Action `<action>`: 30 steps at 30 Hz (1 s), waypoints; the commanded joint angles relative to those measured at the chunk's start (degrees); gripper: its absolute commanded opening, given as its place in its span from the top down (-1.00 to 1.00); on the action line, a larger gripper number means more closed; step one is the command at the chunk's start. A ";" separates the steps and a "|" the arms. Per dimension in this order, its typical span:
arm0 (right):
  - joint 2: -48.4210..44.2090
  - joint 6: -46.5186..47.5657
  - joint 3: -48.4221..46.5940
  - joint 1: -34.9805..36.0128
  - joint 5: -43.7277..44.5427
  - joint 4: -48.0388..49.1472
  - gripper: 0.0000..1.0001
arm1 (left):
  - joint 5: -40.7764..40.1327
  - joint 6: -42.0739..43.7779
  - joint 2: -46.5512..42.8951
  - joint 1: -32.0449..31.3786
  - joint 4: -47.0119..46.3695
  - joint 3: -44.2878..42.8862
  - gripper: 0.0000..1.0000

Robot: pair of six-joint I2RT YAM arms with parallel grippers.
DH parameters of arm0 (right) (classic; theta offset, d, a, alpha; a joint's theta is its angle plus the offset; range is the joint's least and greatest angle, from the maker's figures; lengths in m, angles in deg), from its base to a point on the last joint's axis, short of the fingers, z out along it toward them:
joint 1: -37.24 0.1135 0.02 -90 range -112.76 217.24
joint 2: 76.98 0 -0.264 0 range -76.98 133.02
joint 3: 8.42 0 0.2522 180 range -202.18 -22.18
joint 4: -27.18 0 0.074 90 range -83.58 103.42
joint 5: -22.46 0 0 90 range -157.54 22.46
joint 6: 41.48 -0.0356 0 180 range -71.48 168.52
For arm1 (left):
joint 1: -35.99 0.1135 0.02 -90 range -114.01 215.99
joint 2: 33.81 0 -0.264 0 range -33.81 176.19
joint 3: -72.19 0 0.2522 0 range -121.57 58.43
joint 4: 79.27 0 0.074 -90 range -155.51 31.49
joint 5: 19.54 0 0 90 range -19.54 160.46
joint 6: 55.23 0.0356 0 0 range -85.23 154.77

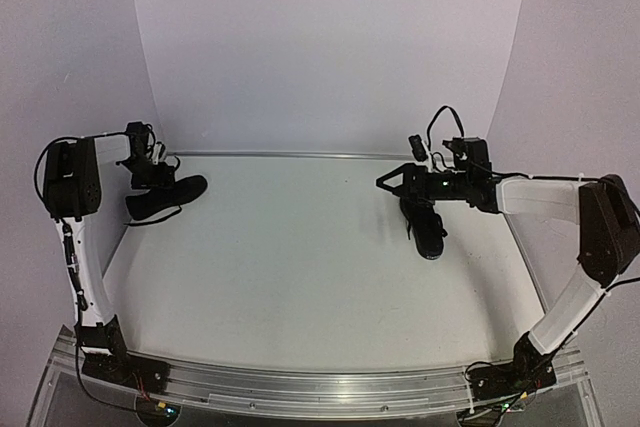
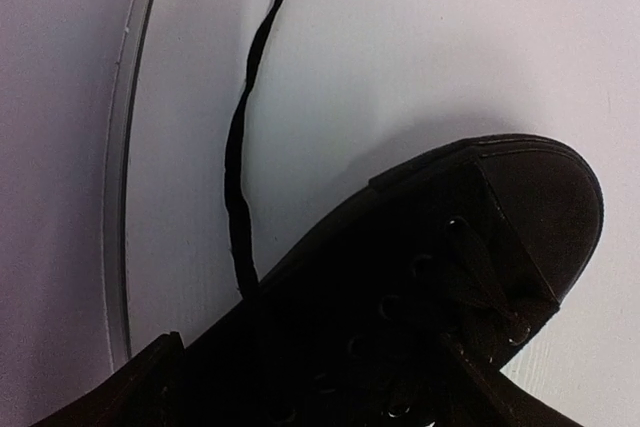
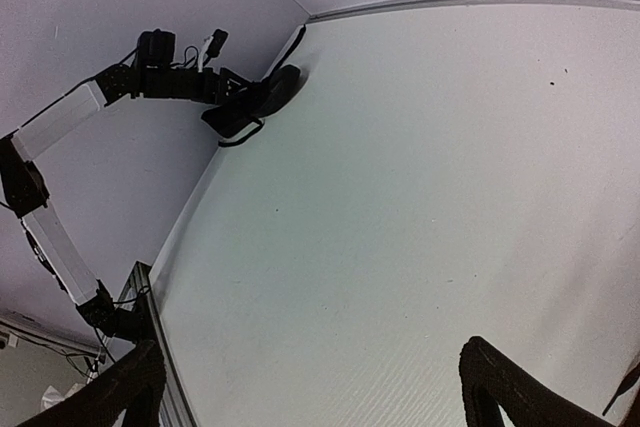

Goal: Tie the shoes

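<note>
At the far-left corner of the tabletop (image 1: 300, 277) lies the left shoe (image 1: 165, 197). Its long axis runs roughly across the table and its toe points toward the middle. One loose lace (image 2: 240, 147) trails from its eyelets out along the left edge. The right shoe (image 1: 427, 230) sits well apart on the right side, its long axis running near to far.

Each shoe has its own arm close by, so we judge that neither needs to reach across. The left tool (image 1: 152, 179) sits directly over the heel half of the left shoe. Its wrist view looks down the laced upper toward the toe cap, with the loose lace off to the left of the tool. The right tool (image 1: 392, 181) sits over the far end of the right shoe and points left. The shoe therefore lies below and behind its fingers rather than between them. Those fingers stand wide apart with only bare tabletop between them.

We cannot tell whether the left tool is apart or together, because black fingers merge with black shoe in both views. Whether it touches the shoe is just as unclear. The right wrist view misses the right shoe entirely, and from above we cannot make out its laces or which end is its toe.
</note>
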 commanded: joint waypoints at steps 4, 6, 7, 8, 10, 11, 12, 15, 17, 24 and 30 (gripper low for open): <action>2.87 -0.64 -2.73 0.28 -1.41 1.83 -0.97 | 7.55 1.15 3.59 0.87 9.13 -3.03 -0.24; 2.39 -0.50 -2.45 0.30 -1.17 1.83 -0.97 | 8.79 0.75 3.15 0.81 9.10 -2.93 -0.02; 2.30 -0.47 -2.32 0.30 -1.13 1.83 -0.97 | 9.44 0.59 2.58 0.75 8.94 -2.82 0.08; 2.29 -0.50 -2.24 0.28 -1.14 1.83 -0.97 | 9.94 0.42 1.88 0.74 8.73 -2.63 0.19; 2.38 -0.61 -2.19 0.27 -1.13 1.84 -0.97 | 10.61 -0.48 -0.12 0.75 8.14 -2.12 0.47; 2.44 -0.63 -2.19 0.25 -1.09 1.88 -0.97 | 11.09 -1.08 -1.18 0.77 7.85 -1.85 0.61; 2.54 -0.67 -2.24 0.30 -1.02 1.91 -0.96 | 11.65 -1.84 -2.29 0.69 7.57 -1.55 0.81; 2.75 -0.87 -2.64 0.30 -1.23 1.91 -0.97 | 12.60 -4.89 -6.67 -0.03 6.26 -0.10 1.00; 2.83 -1.03 -2.88 0.29 -1.36 1.91 -0.97 | 13.02 -7.48 -10.13 -1.39 4.70 1.62 1.00; 1.50 -1.32 -2.48 0.27 -1.18 1.91 -0.97 | 14.47 -20.92 -20.65 -10.32 -2.07 8.56 1.00; -1.00 -1.08 -0.67 0.30 -1.02 1.79 -0.97 | 10.01 -31.81 -30.69 -20.80 -7.12 11.18 1.00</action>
